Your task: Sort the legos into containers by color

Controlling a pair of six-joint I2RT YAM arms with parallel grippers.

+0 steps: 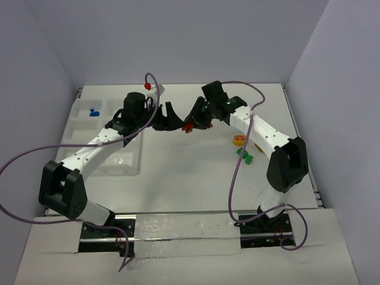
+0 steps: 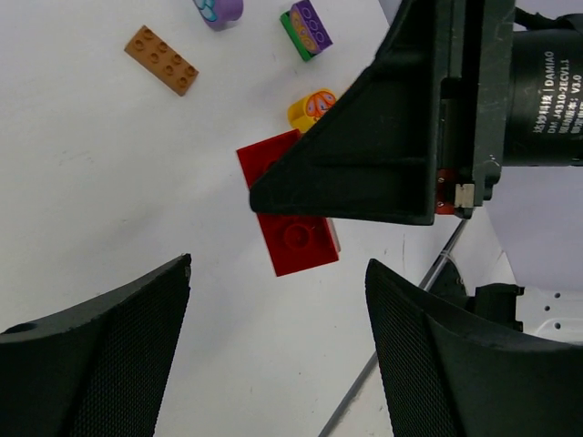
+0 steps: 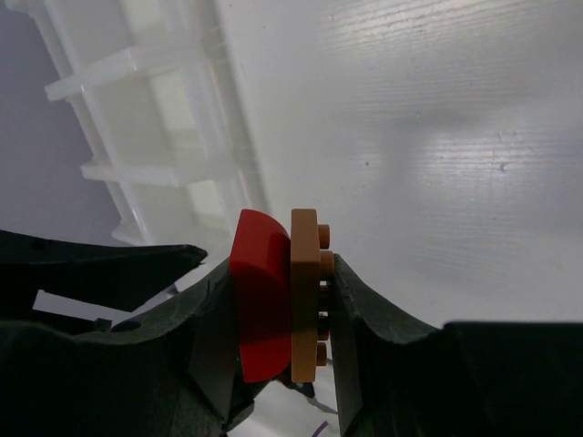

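My right gripper (image 1: 193, 122) is shut on a red rounded lego (image 3: 262, 300) joined face to face with a tan-orange studded plate (image 3: 305, 291), held above mid-table. The red lego also shows in the top view (image 1: 187, 126) and the left wrist view (image 2: 293, 232). My left gripper (image 1: 170, 116) is open and empty, just left of the right gripper, its jaws (image 2: 278, 355) wide apart facing the red lego. The clear divided tray (image 1: 83, 133) lies at the left, with a blue lego (image 1: 93, 113) in a far compartment.
Loose legos lie on the table at the right: an orange brick (image 2: 161, 59), a purple piece (image 2: 219, 9), a green-and-purple piece (image 2: 307, 29), a yellow round piece (image 2: 311, 107), and green pieces (image 1: 244, 156). The tray's walls (image 3: 155, 118) show beyond the right gripper.
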